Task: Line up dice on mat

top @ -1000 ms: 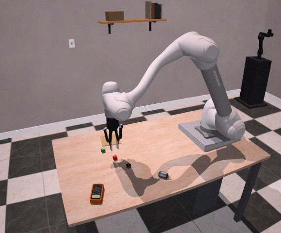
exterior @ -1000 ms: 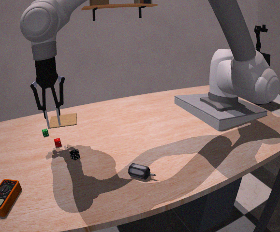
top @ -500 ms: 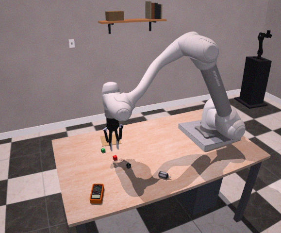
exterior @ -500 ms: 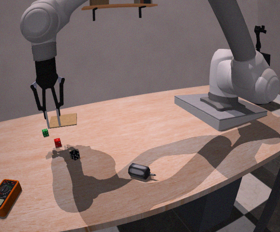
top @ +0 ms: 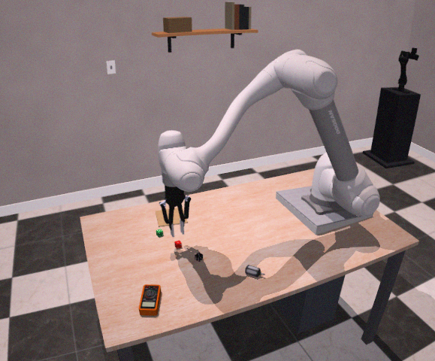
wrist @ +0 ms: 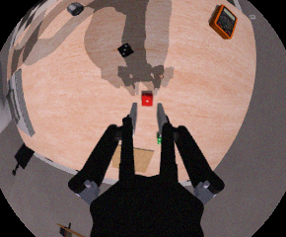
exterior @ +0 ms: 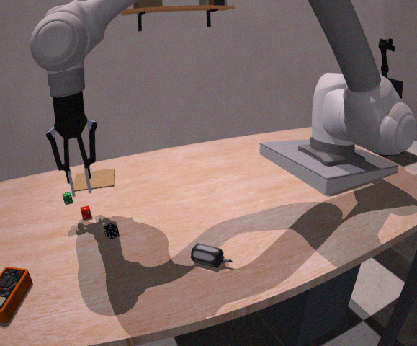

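The gripper hangs above the surface, jaws narrow and holding nothing; the red die lies just ahead, off the mat.

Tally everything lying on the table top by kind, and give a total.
Dice: 3 (green, red, black)
Mat: 1
Multimeter: 1
Small motor: 1
Total: 6

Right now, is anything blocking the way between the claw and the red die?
Nothing visible does. The claw hangs empty above the table, and only bare wood lies between it and the red die; the green die sits aside.
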